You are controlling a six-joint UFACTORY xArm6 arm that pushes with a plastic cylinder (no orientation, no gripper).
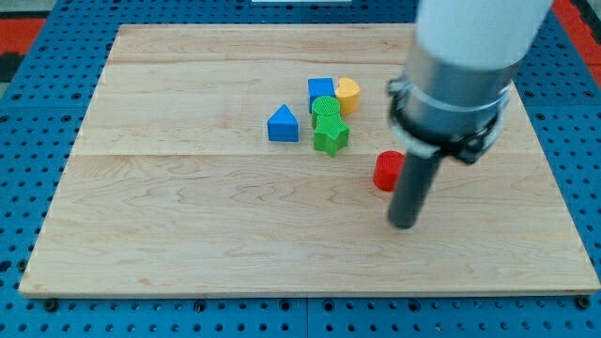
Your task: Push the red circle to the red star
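Observation:
The red circle (384, 172) lies on the wooden board (188, 235), right of centre; its right side is hidden behind my rod. My tip (403, 224) rests on the board just below and to the right of the red circle, close to it; I cannot tell whether they touch. No red star shows anywhere; the arm's wide body (460, 66) covers the board's upper right part.
A cluster sits up and left of the red circle: a blue triangle (283, 124), a blue cube (320, 89), a yellow block (348, 94), a green circle (325, 105) and a green star (330, 136). A blue pegboard (28, 188) surrounds the board.

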